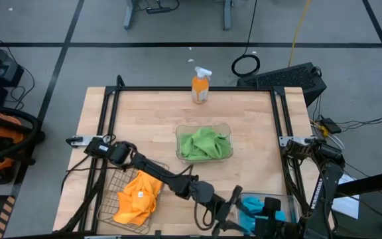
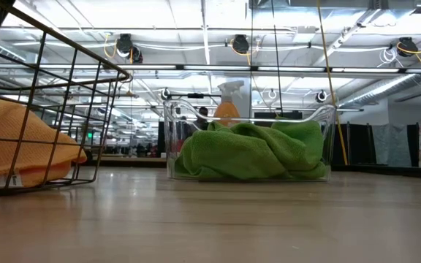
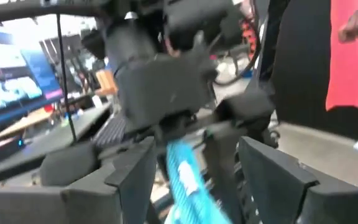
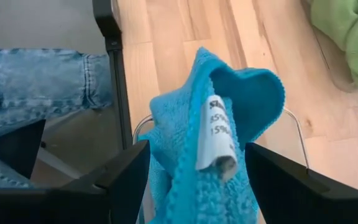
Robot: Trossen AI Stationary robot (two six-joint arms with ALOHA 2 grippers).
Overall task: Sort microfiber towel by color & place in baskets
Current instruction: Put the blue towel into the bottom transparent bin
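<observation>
At the bottom of the high view, our right gripper (image 4: pixel 191 180) is part open around a blue towel (image 4: pixel 213 130) over its basket (image 1: pixel 270 201). Our left gripper (image 1: pixel 225 211) sits just beside it, jaws apart, likely handing off the towel.

One towel (image 4: pixel 197 155) stands bunched between the right gripper's (image 4: pixel 197 180) two fingers (image 4: pixel 120 177), its tag draped on the cloth's front between them, with a basket (image 4: pixel 297 134) rim behind it and another towel (image 4: pixel 347 34) beyond on the table (image 4: pixel 179 37).
</observation>
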